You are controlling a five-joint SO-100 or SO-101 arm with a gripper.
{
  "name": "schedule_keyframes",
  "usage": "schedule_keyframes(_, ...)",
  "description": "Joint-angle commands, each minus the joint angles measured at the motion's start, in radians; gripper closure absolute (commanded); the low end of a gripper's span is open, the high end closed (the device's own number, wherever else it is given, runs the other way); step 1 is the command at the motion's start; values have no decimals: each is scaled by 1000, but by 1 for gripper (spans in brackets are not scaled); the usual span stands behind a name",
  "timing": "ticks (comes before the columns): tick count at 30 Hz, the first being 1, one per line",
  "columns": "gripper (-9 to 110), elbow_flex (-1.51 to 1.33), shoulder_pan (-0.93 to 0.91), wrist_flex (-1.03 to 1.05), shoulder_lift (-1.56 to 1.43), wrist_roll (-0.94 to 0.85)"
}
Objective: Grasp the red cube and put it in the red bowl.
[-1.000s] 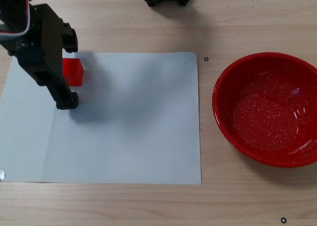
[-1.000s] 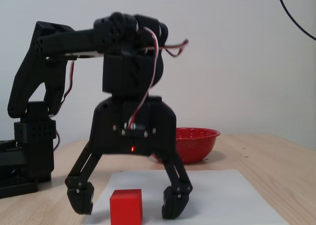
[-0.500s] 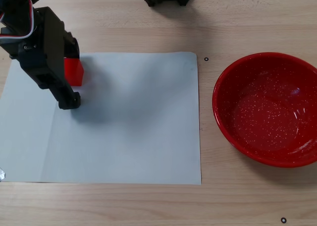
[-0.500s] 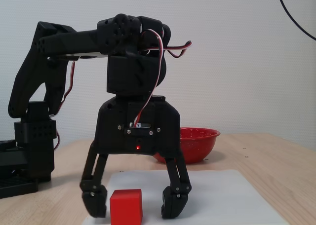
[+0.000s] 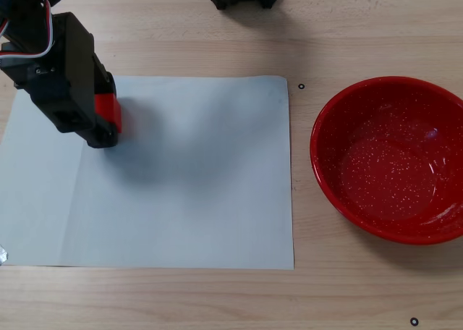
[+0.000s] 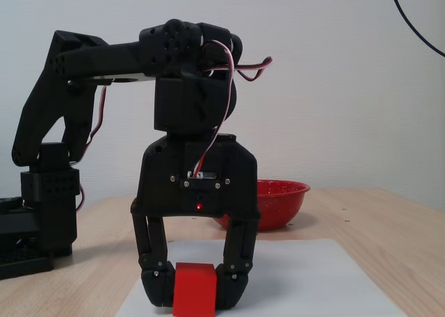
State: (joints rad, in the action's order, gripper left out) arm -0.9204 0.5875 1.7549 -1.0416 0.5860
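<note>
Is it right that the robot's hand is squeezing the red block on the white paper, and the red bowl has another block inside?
Not quite. In the fixed view from above, the red bowl is empty. The rest holds: the hand is closed on the red block on the white paper.

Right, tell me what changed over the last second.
The gripper closed: its fingers, spread on either side of the red cube a second ago, now press against its sides, the cube having shifted slightly. The cube still sits on the white paper sheet, not lifted. The red bowl stayed put and empty.
</note>
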Motion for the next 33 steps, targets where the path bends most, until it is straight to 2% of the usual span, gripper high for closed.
schedule_keyframes(1, 101, 127, 5, 34, -109, -28)
schedule_keyframes(8, 101, 272, -20, 150, -146, -78)
schedule_keyframes(16, 101, 295, -97, 152, -261, -132)
schedule_keyframes(33, 101, 247, -543, 152, -446, -322)
